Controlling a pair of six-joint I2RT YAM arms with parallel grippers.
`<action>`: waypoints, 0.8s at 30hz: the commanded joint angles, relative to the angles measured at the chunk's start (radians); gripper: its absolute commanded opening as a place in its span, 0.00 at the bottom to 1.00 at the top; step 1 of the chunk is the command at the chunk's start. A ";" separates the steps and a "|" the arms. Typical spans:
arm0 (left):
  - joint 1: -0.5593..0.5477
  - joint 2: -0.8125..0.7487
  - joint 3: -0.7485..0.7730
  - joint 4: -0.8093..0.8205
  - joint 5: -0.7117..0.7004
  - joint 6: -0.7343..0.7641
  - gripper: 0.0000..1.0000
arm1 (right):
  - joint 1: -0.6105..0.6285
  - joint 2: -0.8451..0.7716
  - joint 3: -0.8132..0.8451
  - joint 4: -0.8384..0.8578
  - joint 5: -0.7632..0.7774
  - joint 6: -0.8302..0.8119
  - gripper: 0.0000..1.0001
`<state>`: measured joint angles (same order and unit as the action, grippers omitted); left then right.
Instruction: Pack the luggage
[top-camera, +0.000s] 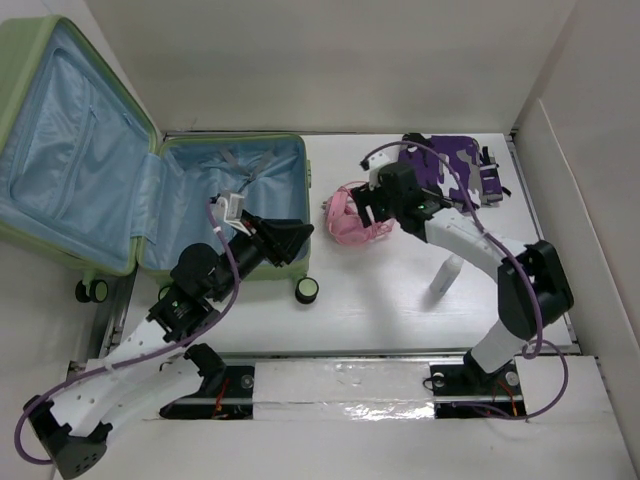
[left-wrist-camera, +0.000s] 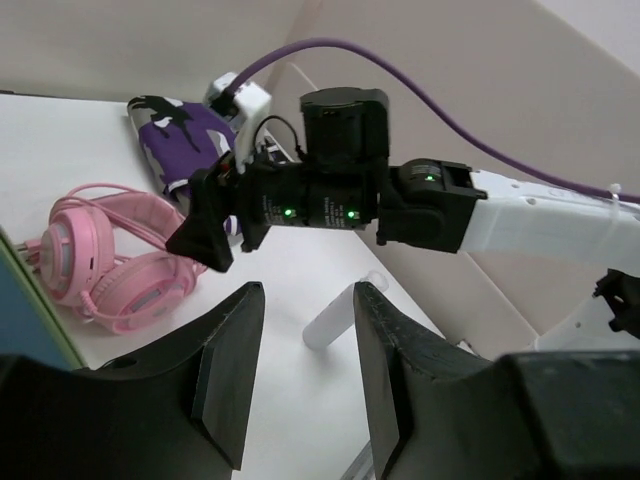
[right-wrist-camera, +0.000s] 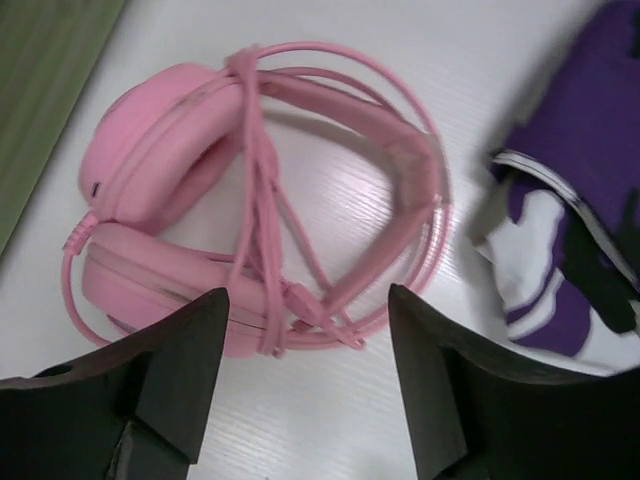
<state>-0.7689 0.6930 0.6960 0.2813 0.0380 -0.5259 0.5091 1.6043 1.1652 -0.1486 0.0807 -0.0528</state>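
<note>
The luggage (top-camera: 60, 150) lies open at the left, a light green shell with pale blue lining; its green edge (right-wrist-camera: 40, 80) shows in the right wrist view. My left gripper (top-camera: 298, 236) hovers by the luggage's right rim, open with nothing between its fingers (left-wrist-camera: 228, 370). Pink headphones (top-camera: 348, 222) with a coiled cable lie on the table right of the luggage. My right gripper (top-camera: 364, 208) hangs just above them, open, its fingers (right-wrist-camera: 180, 370) spread above the headphones (right-wrist-camera: 250, 200) and touching nothing.
A purple, white and black patterned garment (top-camera: 450, 160) lies at the back right, close to the headphones (right-wrist-camera: 580, 230). A white tube (top-camera: 447, 273) lies on the table under the right arm (left-wrist-camera: 340, 315). White walls close the table at the back and right.
</note>
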 joint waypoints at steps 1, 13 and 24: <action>-0.006 -0.067 -0.013 -0.083 -0.029 0.009 0.38 | 0.060 0.031 0.073 0.058 -0.073 -0.041 0.82; -0.015 -0.133 -0.050 -0.097 -0.085 0.021 0.40 | 0.078 0.189 0.175 0.005 -0.128 -0.055 0.93; -0.015 -0.096 -0.064 -0.070 -0.061 0.014 0.39 | 0.051 0.177 0.102 0.006 -0.297 -0.122 0.98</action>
<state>-0.7788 0.5873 0.6445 0.1547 -0.0349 -0.5201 0.5743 1.8015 1.2842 -0.1493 -0.1135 -0.1364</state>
